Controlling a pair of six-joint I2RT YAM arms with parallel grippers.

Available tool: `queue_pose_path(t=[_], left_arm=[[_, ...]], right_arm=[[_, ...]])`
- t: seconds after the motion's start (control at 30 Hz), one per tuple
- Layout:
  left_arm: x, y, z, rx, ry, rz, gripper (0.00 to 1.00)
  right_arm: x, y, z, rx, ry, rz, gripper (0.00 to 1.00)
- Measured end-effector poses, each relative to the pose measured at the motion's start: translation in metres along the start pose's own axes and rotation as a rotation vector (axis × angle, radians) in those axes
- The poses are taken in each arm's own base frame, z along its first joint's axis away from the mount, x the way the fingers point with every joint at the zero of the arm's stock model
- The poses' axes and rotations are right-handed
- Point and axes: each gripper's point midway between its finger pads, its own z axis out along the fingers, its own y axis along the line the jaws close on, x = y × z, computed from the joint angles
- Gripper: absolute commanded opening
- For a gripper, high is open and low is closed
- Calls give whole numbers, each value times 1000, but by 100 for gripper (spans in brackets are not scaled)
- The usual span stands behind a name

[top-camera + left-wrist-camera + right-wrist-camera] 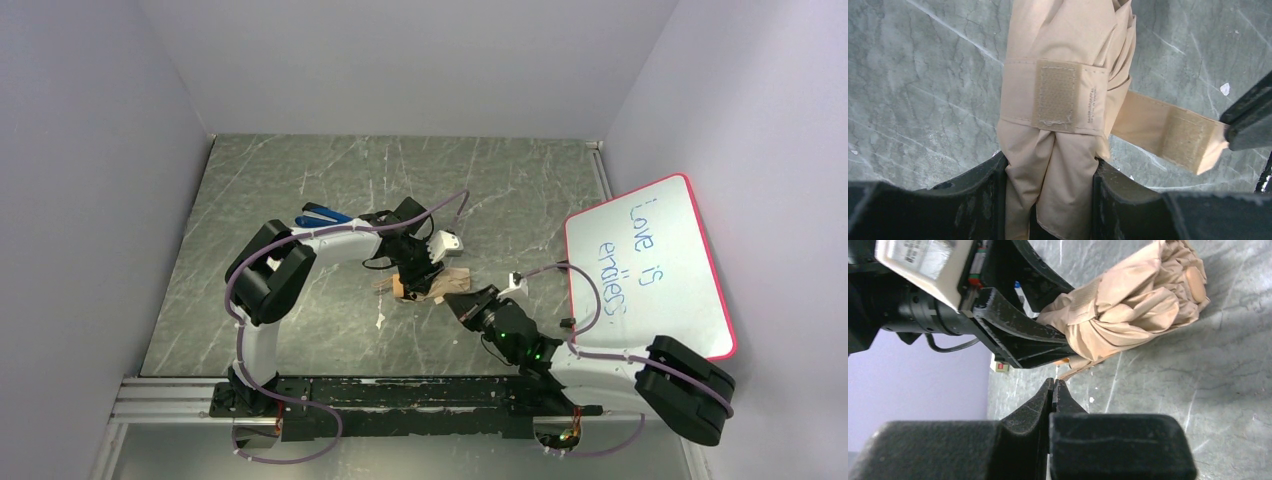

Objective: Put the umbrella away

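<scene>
The folded cream-beige umbrella (428, 285) lies on the grey stone table in the middle. My left gripper (415, 268) is shut on its bundled canopy (1050, 170), both fingers pressing the fabric. The beige strap (1055, 95) wraps round the canopy with a velcro patch facing up. Its loose end (1178, 135) stretches right to my right gripper (468, 300). In the right wrist view that gripper (1053, 382) is shut, with the strap's tip at its fingertips. The tan handle (1195, 282) shows at the umbrella's far end.
A whiteboard with a pink rim (650, 265) leans against the right wall. A blue object (322, 215) lies behind my left arm. Small white scraps (380, 320) lie on the table near the umbrella. Walls close in the table (480, 180) on three sides.
</scene>
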Motion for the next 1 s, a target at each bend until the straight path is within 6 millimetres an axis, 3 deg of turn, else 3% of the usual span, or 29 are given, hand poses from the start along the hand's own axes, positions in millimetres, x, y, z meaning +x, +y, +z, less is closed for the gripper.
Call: queue_pose_path(t=[0.37, 1.0], left_arm=[[0, 1, 0, -5, 1, -4, 5], [1, -1, 3, -106, 57, 47, 5]], right_arm=[[-17, 12, -2, -34, -74, 27, 0], [-36, -18, 6, 112, -219, 250, 0]])
